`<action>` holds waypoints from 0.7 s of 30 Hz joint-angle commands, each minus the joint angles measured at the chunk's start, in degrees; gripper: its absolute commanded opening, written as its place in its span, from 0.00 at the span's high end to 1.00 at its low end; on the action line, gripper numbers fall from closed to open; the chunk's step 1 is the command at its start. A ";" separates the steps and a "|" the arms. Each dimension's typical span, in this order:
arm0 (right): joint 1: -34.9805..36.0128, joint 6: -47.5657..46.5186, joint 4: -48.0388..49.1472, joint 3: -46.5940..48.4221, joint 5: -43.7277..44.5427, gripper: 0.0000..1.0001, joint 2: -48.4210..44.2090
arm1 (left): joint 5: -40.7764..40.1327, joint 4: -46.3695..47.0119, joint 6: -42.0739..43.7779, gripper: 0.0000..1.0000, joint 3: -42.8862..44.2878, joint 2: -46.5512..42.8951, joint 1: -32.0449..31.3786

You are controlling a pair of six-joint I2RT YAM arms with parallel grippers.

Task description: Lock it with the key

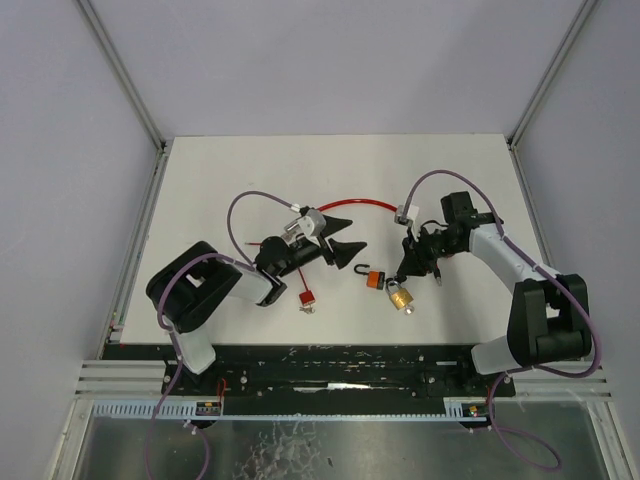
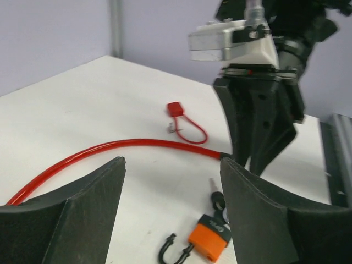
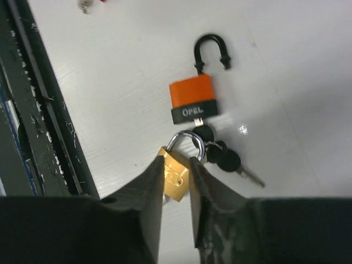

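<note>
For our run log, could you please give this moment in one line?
left tool open | right tool shut on brass padlock | orange padlock open, key inserted

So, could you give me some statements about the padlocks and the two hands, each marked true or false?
1. The shackle of the orange padlock stands open. True.
2. The left hand holds the red cable. False: the hand is open and empty, and the cable lies on the table beyond it.
3. The brass padlock sits between the fingers of the right hand. True.
4. The keys lie far from both padlocks. False: they lie at the orange padlock's base, next to the brass padlock.
</note>
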 commanded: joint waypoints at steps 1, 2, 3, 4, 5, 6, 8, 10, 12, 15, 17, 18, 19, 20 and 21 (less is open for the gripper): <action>0.49 9.64 3.67 -2.22 8.63 0.63 -2.23 | -12.53 0.50 6.28 0.31 -2.19 -2.09 0.26; 0.77 9.45 3.69 -3.03 9.69 0.58 -2.83 | -13.96 0.92 6.34 0.31 -2.54 -2.15 0.26; 1.10 9.55 3.80 -3.71 10.95 0.53 -3.30 | -14.88 1.63 6.49 0.30 -2.94 -2.21 0.25; 1.62 9.75 4.10 -4.46 11.56 0.49 -3.54 | -15.44 2.47 6.57 0.30 -3.27 -2.13 0.24; 2.73 10.13 4.40 -4.98 12.45 0.45 -3.52 | -15.71 3.44 6.67 0.30 -3.71 -2.06 0.26; 4.03 10.04 4.48 -5.38 13.52 0.41 -3.38 | -16.25 4.48 6.76 0.30 -4.04 -2.08 0.26; 6.00 10.18 5.49 -6.50 15.93 0.33 -2.95 | -17.60 5.66 7.22 0.29 -4.81 -2.12 0.27; 7.12 10.73 6.73 -7.22 18.44 0.27 -2.52 | -18.89 6.65 7.76 0.29 -5.73 -2.40 0.26; 8.25 10.76 7.19 -7.77 21.17 0.24 -1.99 | -19.57 7.19 8.26 0.29 -6.57 -2.71 0.24; 9.80 10.58 7.86 -8.84 23.96 0.21 -1.70 | -20.59 7.29 8.83 0.28 -7.16 -3.20 0.26; 11.01 10.61 8.22 -9.12 25.91 0.20 -1.15 | -20.85 7.35 9.18 0.28 -7.36 -3.32 0.26; 11.65 10.59 8.21 -9.11 26.20 0.20 -0.79 | -20.97 7.43 9.27 0.28 -7.43 -3.30 0.28; 12.26 10.57 8.21 -9.19 26.40 0.20 -0.36 | -21.02 7.45 9.34 0.28 -7.47 -3.33 0.20; 12.93 10.54 8.37 -9.24 26.87 0.19 0.01 | -21.07 7.48 9.39 0.28 -7.48 -3.34 0.21; 13.80 10.43 8.48 -9.41 27.27 0.19 0.41 | -21.10 7.49 9.60 0.28 -7.47 -3.35 0.21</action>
